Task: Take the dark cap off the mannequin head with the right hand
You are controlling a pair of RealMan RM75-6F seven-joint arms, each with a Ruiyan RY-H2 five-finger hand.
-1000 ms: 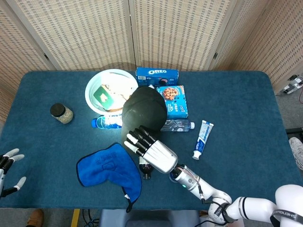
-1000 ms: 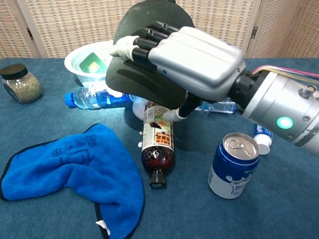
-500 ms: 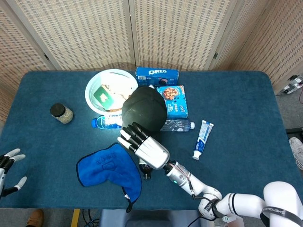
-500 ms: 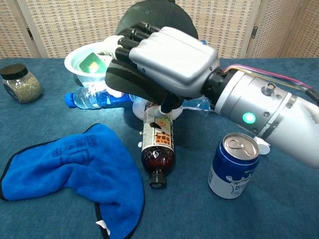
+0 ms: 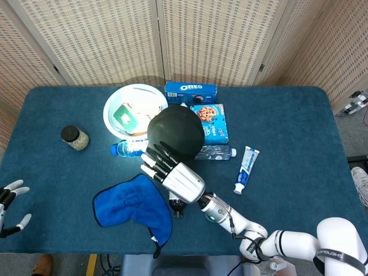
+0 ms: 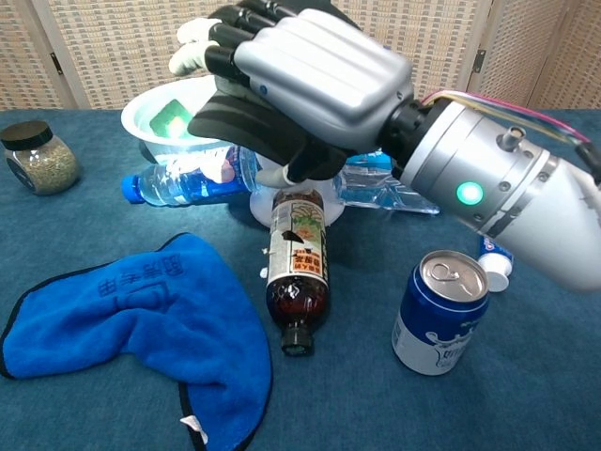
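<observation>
Head view, right hand point(image 5: 172, 172) grasping dark cap point(image 5: 176, 133), OREO box point(image 5: 190, 91) behind, left hand point(image 5: 10, 201) released

Right hand point(image 6: 310, 66) raised, fingers point(image 5: 154, 158) curled over cap brim, left hand point(image 5: 10, 204) open

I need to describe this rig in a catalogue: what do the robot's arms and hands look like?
The right robot hand has a silver-grey shell, black fingers and pale fingertips. Its forearm is silver-grey with a glowing green light and coloured cables along the top, then glossy white further back. The left robot hand shows dark fingers with white tips.
</observation>
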